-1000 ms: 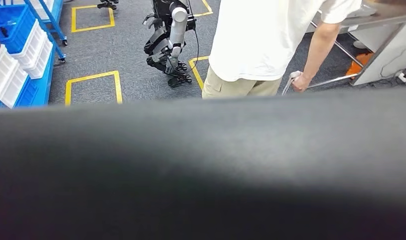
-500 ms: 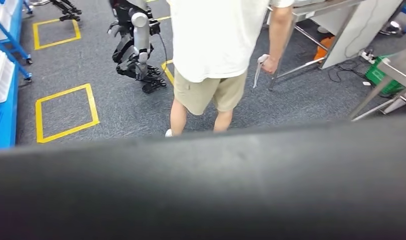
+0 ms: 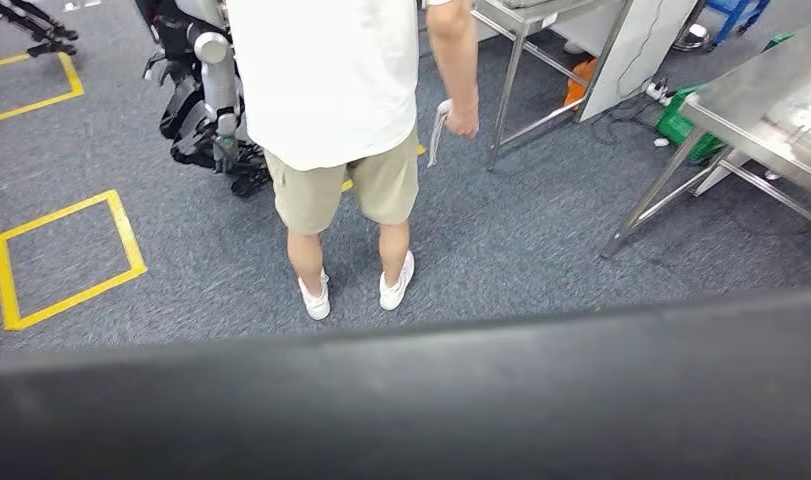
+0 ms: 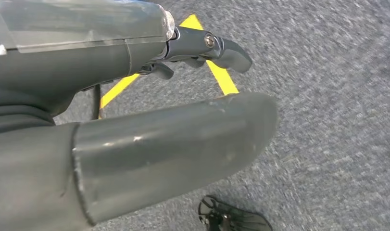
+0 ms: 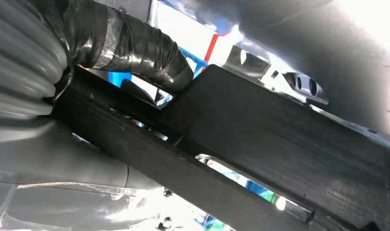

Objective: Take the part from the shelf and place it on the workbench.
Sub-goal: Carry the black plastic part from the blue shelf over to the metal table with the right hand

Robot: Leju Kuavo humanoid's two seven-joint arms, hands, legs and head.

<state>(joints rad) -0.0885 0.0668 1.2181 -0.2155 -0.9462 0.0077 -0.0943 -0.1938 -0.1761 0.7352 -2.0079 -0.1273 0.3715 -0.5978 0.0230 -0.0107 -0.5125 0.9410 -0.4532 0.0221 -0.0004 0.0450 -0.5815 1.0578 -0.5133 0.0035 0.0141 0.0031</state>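
Across the near half of the head view lies a broad, blurred dark band (image 3: 431, 400), too close to the camera to make out. Beyond it a person (image 3: 341, 110) in a white shirt and tan shorts stands on the grey carpet (image 3: 521, 240), back turned, one hand (image 3: 461, 120) gripping a pale strap-like thing (image 3: 437, 128). To the far left of the person stands another robot (image 3: 206, 90), and a yellow floor square (image 3: 66, 255) lies at the left. A steel workbench (image 3: 771, 105) stands at the right, with a second metal table (image 3: 541, 30) farther off.

The right wrist view gives what the head view does not: the right hand (image 5: 101, 62) is closed and points upward, a flat black part (image 5: 260, 144) close to the camera, with blue shelving blurred behind it.

In the left wrist view the left hand (image 4: 183, 96) hangs over carpet crossed by a yellow line (image 4: 217, 72). Its thick thumb (image 4: 183, 144) is extended and its dark fingers (image 4: 217, 48) are lightly bent apart from it, holding nothing.
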